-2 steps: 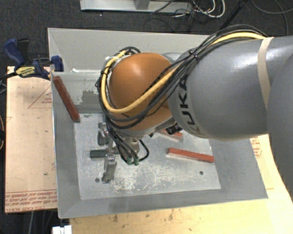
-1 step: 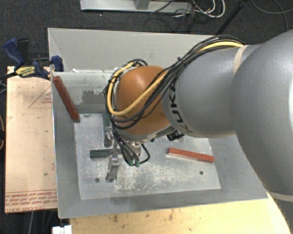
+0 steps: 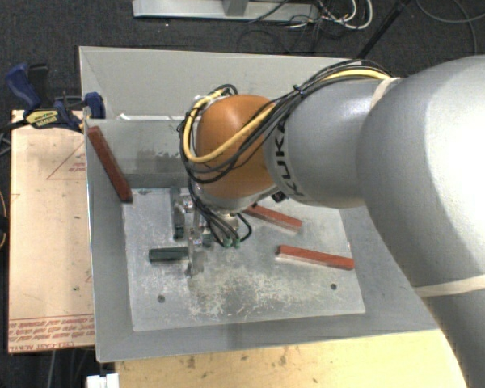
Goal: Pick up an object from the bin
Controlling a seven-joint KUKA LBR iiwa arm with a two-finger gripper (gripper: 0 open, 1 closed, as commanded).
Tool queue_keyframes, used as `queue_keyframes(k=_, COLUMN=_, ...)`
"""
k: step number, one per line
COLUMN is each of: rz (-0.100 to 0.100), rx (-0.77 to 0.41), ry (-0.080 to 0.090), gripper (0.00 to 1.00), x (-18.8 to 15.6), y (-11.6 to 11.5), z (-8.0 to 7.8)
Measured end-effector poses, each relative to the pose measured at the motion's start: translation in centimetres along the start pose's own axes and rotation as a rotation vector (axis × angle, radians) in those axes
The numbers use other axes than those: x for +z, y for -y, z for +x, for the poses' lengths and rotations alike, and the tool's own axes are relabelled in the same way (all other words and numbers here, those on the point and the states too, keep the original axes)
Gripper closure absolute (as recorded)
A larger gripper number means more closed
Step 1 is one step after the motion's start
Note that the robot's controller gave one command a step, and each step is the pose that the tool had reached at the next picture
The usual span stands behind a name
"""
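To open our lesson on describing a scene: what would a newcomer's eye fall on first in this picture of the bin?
The big grey arm with its orange wrist cover looms in from the right over the grey bin. Its gripper hangs low beside a small dark block lying left of centre on the floor. A red-brown stick leans along the left wall, and a second stick lies flat on the right.

Reddish-brown bar (image 3: 109, 164) leaning at the left, second bar (image 3: 315, 257) flat at right, perhaps a third bar (image 3: 276, 217) beyond

Overhead, slightly oblique, above bin (image 3: 259, 293)
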State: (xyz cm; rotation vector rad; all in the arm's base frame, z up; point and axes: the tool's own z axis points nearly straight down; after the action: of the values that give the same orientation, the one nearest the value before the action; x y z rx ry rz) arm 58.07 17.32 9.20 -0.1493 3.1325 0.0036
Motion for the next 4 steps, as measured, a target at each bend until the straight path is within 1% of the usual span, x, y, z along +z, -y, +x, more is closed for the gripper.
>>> queue_keyframes(k=1, rz=0.001, rx=0.068, ry=-0.002, gripper=0.00, x=1.6, y=0.3, z=-0.6)
queue_keyframes(k=2, rz=0.000, rx=-0.032, ry=-0.002, gripper=0.00, x=1.9, y=0.4, z=-1.3)
queue_keyframes(k=3, rz=0.000, rx=-0.133, ry=0.001, gripper=1.00, x=1.9, y=2.8, z=-3.8)
queue_keyframes(k=4, rz=0.000, rx=-0.133, ry=0.002, gripper=1.00, x=1.9, y=2.8, z=-3.8)
